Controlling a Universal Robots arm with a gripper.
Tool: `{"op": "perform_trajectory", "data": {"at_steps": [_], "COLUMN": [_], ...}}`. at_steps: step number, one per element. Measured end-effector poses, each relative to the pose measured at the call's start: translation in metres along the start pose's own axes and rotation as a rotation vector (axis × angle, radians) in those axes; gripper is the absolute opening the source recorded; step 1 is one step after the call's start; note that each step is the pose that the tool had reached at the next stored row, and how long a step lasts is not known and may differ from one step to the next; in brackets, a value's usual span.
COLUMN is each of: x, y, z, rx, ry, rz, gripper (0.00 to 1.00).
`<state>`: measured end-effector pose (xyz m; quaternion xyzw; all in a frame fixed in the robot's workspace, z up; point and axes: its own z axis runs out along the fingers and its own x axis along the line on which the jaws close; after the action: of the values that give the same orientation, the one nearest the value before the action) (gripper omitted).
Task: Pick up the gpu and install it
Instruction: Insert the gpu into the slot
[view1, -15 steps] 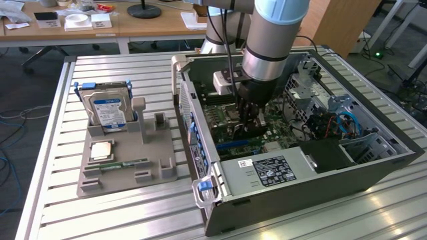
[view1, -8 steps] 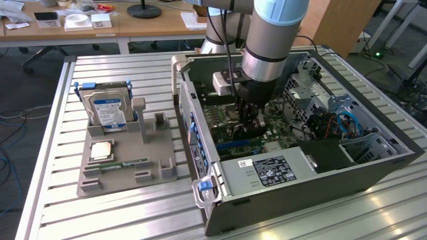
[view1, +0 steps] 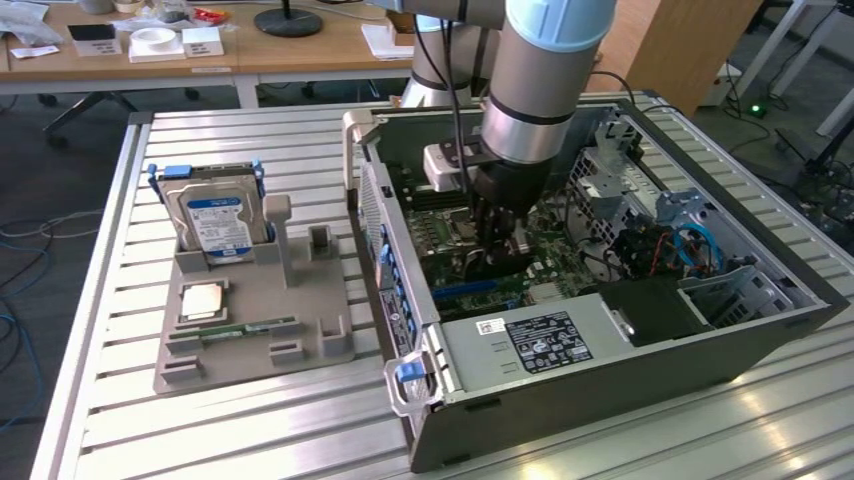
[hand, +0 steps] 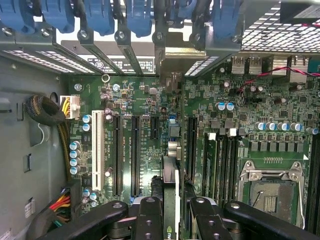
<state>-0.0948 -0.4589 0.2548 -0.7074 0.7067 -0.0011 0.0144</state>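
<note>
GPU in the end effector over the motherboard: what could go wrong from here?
1. The gpu hangs edge-on in the end effector between parallel expansion slots; a slight offset could put it beside its slot or in the wrong one.
2. Memory slots and capacitors sit close by; the fingers could strike them on the way down.
3. The card's far end could catch on the blue retention clips.

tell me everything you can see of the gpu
The gpu appears edge-on in the wrist view: a thin flat card, green and pale along its edge, gripped on both faces by the end effector. It stands upright inside the open computer case, over the green motherboard, parallel to its long black slots. Whether it is seated cannot be told.
</note>
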Motion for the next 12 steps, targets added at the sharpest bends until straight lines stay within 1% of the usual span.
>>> {"op": "perform_trajectory", "data": {"at_steps": [12], "x": [0.0001], "y": [0.0032], "z": [0.0027], "rx": [0.0001], "ry": [0.0000], "rz": [0.000], "gripper": [0.26]}}
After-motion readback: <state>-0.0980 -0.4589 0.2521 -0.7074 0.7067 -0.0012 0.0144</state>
